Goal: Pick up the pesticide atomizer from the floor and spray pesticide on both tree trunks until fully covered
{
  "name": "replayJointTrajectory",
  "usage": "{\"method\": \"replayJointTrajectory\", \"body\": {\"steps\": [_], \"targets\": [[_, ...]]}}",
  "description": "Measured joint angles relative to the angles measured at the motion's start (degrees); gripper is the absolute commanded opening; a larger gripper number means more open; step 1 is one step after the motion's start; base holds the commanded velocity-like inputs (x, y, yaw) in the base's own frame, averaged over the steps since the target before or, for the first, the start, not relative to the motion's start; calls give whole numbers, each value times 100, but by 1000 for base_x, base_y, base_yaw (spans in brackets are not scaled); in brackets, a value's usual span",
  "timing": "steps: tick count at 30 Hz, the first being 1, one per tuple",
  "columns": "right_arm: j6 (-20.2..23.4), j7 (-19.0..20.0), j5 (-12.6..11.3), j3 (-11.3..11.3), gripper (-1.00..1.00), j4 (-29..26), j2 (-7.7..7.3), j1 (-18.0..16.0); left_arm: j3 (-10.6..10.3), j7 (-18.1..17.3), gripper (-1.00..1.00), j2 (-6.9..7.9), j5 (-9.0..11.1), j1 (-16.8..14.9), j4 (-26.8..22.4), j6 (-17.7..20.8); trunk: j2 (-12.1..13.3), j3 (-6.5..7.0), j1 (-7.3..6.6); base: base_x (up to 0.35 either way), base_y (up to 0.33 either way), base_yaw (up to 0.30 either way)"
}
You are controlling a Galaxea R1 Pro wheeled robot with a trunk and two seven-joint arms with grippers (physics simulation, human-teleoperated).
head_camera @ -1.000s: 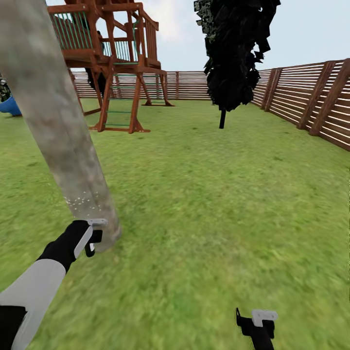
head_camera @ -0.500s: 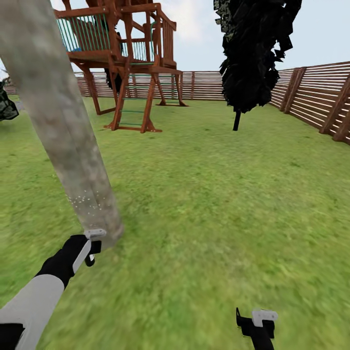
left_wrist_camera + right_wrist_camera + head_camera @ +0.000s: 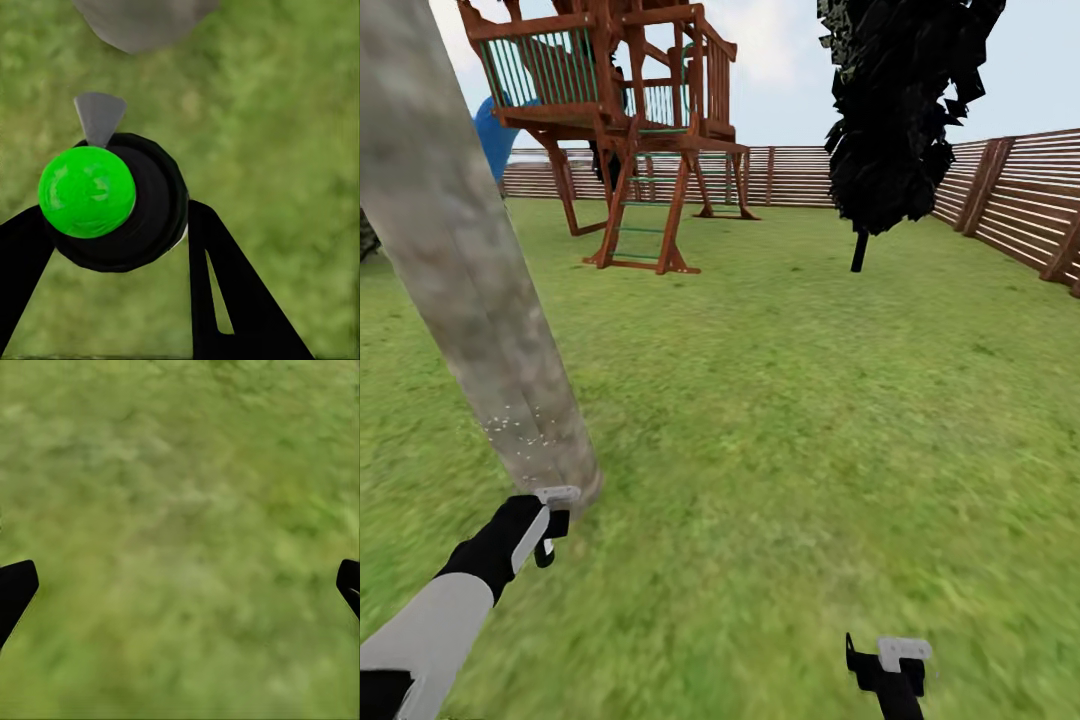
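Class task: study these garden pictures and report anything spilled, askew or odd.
Pale specks dust one low patch of the tree trunk, just above the left gripper holding the atomizer. Nothing else stands out.

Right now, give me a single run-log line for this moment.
left gripper: shut on pesticide atomizer | target: tree trunk base, pale specks low down | right gripper: open over grass

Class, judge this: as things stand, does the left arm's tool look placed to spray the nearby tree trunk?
Probably yes. The left tool, shut on the atomizer, sits beside the base of the tree trunk with nothing between them, and pale specks already dot the bark just above.
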Motion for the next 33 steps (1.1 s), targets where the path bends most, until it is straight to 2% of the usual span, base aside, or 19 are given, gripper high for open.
{"method": "replayJointTrajectory", "body": {"steps": [19, 22, 26, 30, 33], "targets": [[2, -2, 8, 1, 100, -1, 0, 0, -1, 10, -100, -12, -20, 65, 81, -34, 0, 0, 1, 152, -216, 277], [2, -2, 8, 1, 100, -1, 1, -1, -1, 13, -100, -2, -25, 72, 83, -307, 0, 0, 2, 8, -7, 277], [3, -2, 4, 0, 100, -2, 0, 0, -8, 14, -100, -17, -11, 109, 80, -381, 0, 0, 2, 9, -3, 205], [0, 5, 7, 3, 100, -2, 7, 0, -9, 9, -100, -151, 13, 119, 36, -405, 0, 0, 0, 183, -194, 7], [0, 5, 23, 3, 100, -2, 16, 1, -5, 17, -100, -197, -15, 115, -12, -398, 0, 0, 0, 160, -168, 0]]}}
